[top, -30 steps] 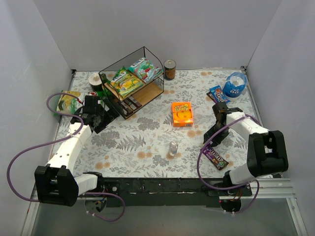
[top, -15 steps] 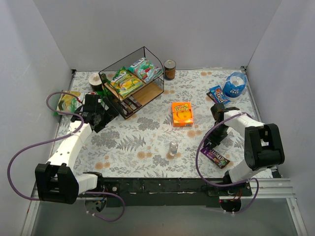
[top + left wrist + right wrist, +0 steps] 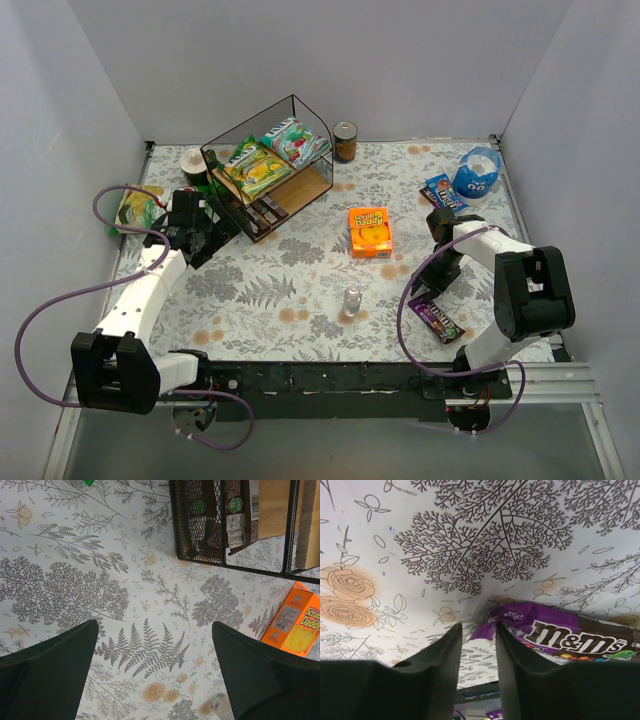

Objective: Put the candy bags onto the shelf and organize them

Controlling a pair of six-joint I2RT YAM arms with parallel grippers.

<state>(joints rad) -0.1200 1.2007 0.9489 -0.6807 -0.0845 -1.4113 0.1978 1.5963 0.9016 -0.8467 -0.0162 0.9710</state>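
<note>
purple m&m's wrapper (image 3: 560, 635) is lying flat on the floral table (image 3: 485, 545), well apart from the shelf (image 3: 305, 188). my right gripper (image 3: 478, 632) is closing on its crimped end, fingers nearly closed. judging it light, limp and slippery, so the end seam is looking like the best hold.

Right wrist cam: the purple wrapper (image 3: 555, 637) runs off the right edge and its near end disappears between the right gripper (image 3: 479, 628) fingers, so no telling how much is between them. Left wrist cam chops the shelf (image 3: 187, 540) and the dark brown wrapper (image 3: 235, 510) inside it at the top and the orange box (image 3: 295, 625) at the right. There's also a blurry clear thing (image 3: 220, 707) on the bottom edge I can't identify.
</note>
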